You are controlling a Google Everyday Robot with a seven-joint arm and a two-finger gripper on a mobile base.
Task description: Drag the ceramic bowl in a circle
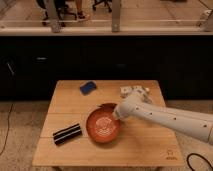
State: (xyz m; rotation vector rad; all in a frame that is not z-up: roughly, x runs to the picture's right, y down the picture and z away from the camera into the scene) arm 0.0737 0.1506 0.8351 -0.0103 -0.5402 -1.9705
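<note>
The ceramic bowl point(102, 126) is round, shallow and orange-red with pale rings inside. It sits on the wooden table point(70, 102), a little front of centre. My gripper point(116, 114) comes in from the right on a white arm and is at the bowl's right rim. The end of the arm hides its fingers.
A blue flat object point(88, 87) lies at the table's back left. A black bar-shaped object point(67, 133) lies front left of the bowl. A small white object point(134, 91) sits at the back right, just behind my arm. A dark counter runs behind the table.
</note>
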